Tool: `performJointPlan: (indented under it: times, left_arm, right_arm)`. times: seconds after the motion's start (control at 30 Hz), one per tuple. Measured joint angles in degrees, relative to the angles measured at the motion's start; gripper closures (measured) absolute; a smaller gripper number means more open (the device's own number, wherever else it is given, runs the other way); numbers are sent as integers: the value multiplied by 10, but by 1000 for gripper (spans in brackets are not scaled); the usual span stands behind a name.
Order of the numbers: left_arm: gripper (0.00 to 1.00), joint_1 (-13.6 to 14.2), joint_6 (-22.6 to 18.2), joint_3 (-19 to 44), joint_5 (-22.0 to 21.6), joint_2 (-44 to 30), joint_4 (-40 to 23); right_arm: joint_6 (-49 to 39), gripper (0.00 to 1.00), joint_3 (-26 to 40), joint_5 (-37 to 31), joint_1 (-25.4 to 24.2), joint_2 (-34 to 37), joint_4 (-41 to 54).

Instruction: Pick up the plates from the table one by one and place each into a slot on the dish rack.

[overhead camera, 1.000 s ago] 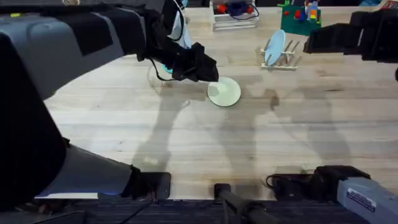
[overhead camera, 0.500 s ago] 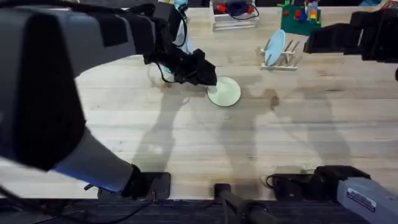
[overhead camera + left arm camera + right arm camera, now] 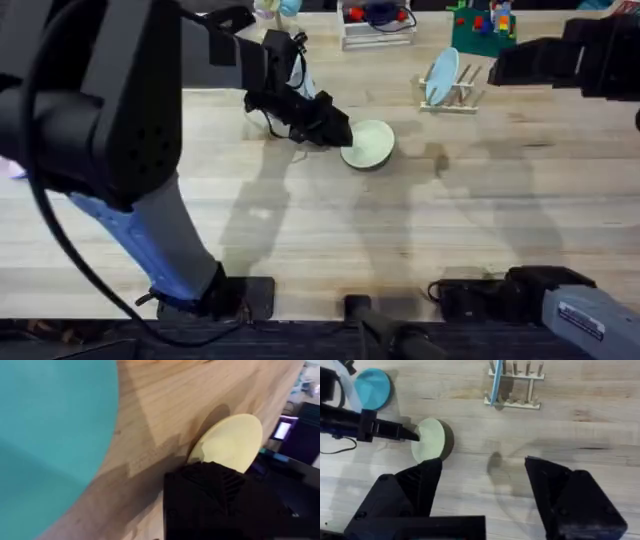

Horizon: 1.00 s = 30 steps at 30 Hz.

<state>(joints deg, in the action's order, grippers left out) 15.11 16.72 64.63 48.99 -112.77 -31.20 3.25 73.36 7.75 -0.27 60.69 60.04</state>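
The cream-yellow plate (image 3: pixel 368 144) lies mid-table, its far edge raised a little over a dark shadow. My left gripper (image 3: pixel 338 132) is shut on its left rim; the black finger (image 3: pixel 215 495) covers the edge of the cream plate (image 3: pixel 231 440). Next to the gripper, the sky-blue plate (image 3: pixel 50 435) lies flat on the table (image 3: pixel 300 230). From the right wrist, the sky-blue plate (image 3: pixel 372 388) and the cream plate (image 3: pixel 431 440) lie apart. The dish rack (image 3: pixel 455 97) holds a pale blue plate (image 3: pixel 440 76) on edge. My right gripper (image 3: pixel 482 490) hangs open, high above the table near the rack.
A white wire tray (image 3: pixel 378 28) with small toys stands at the back, and a green board (image 3: pixel 483 30) with coloured blocks stands beside it. The rack's pegs (image 3: pixel 520 370) to the right of the standing plate hold nothing. A black cable (image 3: pixel 335 447) trails by the left arm.
The left gripper has come down at the cream plate, whose far edge now sits raised. The right arm has not moved.
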Motion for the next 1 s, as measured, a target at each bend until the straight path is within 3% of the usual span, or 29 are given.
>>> performJointPlan:
  times: [0.2,1.0]
  left_arm:
    - [959,-2,0,3,23,-12,2]
    - [959,-3,0,3,23,-12,2]
  right_arm:
    - [0,7,0,0,0,0,0]
    - [0,7,0,0,0,0,1]
